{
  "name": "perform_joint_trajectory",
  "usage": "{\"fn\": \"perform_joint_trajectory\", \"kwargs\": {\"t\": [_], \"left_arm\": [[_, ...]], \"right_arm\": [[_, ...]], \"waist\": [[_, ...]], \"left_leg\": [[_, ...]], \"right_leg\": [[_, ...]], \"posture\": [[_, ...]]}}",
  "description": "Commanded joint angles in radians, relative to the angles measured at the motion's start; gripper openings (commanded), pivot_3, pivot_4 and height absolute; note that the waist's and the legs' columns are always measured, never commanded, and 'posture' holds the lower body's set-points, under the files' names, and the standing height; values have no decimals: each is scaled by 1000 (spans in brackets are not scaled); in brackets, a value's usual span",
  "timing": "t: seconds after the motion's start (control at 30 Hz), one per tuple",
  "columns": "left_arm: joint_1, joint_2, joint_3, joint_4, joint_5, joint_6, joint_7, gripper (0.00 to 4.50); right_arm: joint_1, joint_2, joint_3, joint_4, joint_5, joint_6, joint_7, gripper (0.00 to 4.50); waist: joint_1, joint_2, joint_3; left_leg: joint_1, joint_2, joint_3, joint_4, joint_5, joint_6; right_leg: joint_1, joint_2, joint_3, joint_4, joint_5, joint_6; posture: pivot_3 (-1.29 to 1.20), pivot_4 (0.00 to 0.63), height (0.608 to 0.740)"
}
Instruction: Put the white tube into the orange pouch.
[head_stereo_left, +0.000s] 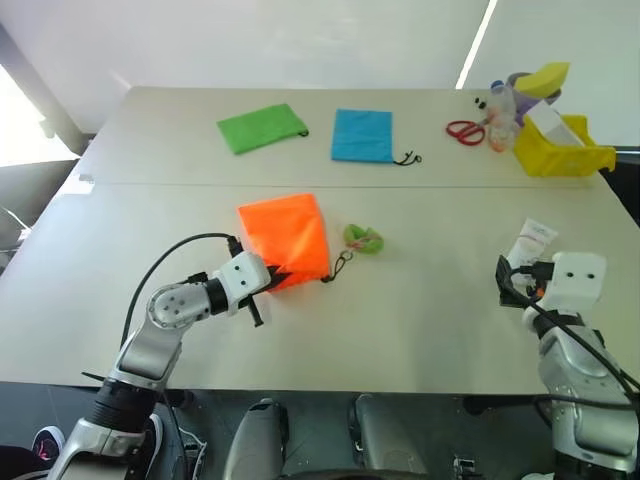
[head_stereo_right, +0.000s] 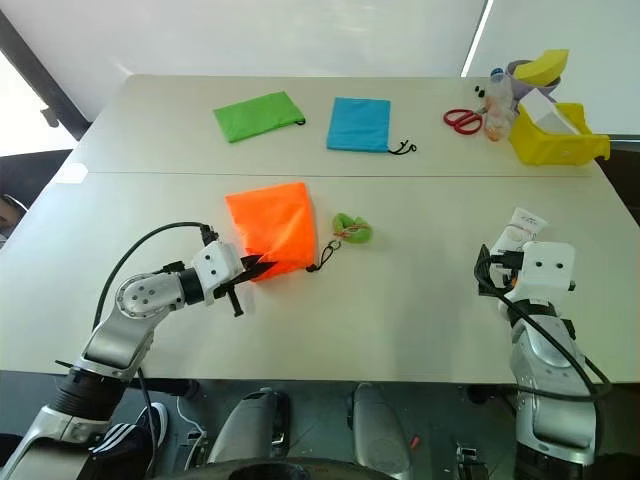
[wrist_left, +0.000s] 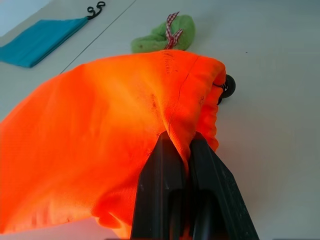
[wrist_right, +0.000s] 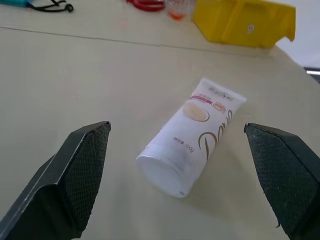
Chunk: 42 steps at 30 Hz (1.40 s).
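While the left hand (wrist_left: 182, 150) pinches the orange pouch (head_stereo_left: 285, 238) by its mouth hem, the white tube (wrist_right: 192, 135) lies untouched on the table (head_stereo_left: 420, 310) before the wide-spread right hand (wrist_right: 187, 165); grasping and inserting remain.

There are three pouches: one orange pouch (head_stereo_left: 287, 238), one green pouch (head_stereo_left: 261, 128), one blue pouch (head_stereo_left: 363, 135); one white tube (wrist_right: 192, 135), one pair of red scissors (head_stereo_left: 465, 131), one yellow bin (head_stereo_left: 560, 152)
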<state>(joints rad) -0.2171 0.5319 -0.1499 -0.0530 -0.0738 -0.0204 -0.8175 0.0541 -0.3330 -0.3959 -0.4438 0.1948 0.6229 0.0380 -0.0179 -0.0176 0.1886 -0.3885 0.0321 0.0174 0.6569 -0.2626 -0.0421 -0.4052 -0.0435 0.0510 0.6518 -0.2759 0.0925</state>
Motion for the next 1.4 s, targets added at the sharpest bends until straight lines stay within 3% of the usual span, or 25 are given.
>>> {"fn": "perform_joint_trajectory", "kwargs": {"t": [0.03, 0.43, 0.8, 0.9, 1.03, 1.13, 1.2, 1.4], "left_arm": [[-4, -3, 4, -9, -3, -23, 1, 75], [19, -17, -3, -26, 5, -20, 23, 75], [24, -28, -6, -42, 9, -17, 34, 75], [19, -28, -8, -59, 10, -1, 37, 0], [12, -25, -7, -89, 6, 30, 37, 0], [5, -23, -4, -100, 3, 49, 35, 0], [-2, -23, -3, -107, 1, 62, 35, 0], [-10, -25, -2, -120, -2, 85, 37, 0]], "right_arm": [[-107, -8, -83, 19, 68, 171, -34, 4500], [-420, -127, -183, 180, 120, 648, -47, 4500], [-458, -173, -157, 302, 90, 716, -3, 4500], [-442, -172, -149, 309, 83, 695, 3, 3656], [-424, -174, -128, 309, 74, 663, 17, 1707], [-409, -187, -103, 305, 70, 629, 39, 1224], [-403, -194, -95, 302, 81, 592, 66, 552], [-355, -250, -33, 279, 96, 519, 168, 552]], "waist": [[0, 0, 0], [-1, 0, 0], [-1, 0, 0], [-2, 0, 0], [-2, -1, -1], [-2, -3, -2], [-2, -6, -3], [-5, -6, -4]], "left_leg": [[0, 0, 0, 0, 0, 0], [-2, 0, 1, -2, 0, 0], [-3, 0, 1, -6, 0, 0], [-3, 0, 1, -6, 0, 0], [-2, 0, 1, -6, 0, 0], [-2, 0, 1, -5, 0, 0], [-2, 0, 1, -5, 0, 0], [-2, 0, 2, -5, 0, 0]], "right_leg": [[0, 0, 0, 0, 0, 0], [-3, 0, 1, -1, 2, 4], [-4, 0, 1, -2, 2, 5], [-4, 0, 1, -3, 3, 5], [-4, 0, 1, -3, 3, 5], [-3, 0, 1, -4, 2, 5], [-3, 0, 1, -4, 2, 5], [-3, 0, 1, -5, 2, 5]], "posture": [[0, 150, 740], [0, 150, 740], [0, 150, 740], [0, 150, 740], [0, 150, 740], [0, 150, 740], [0, 150, 740], [0, 150, 740]]}}
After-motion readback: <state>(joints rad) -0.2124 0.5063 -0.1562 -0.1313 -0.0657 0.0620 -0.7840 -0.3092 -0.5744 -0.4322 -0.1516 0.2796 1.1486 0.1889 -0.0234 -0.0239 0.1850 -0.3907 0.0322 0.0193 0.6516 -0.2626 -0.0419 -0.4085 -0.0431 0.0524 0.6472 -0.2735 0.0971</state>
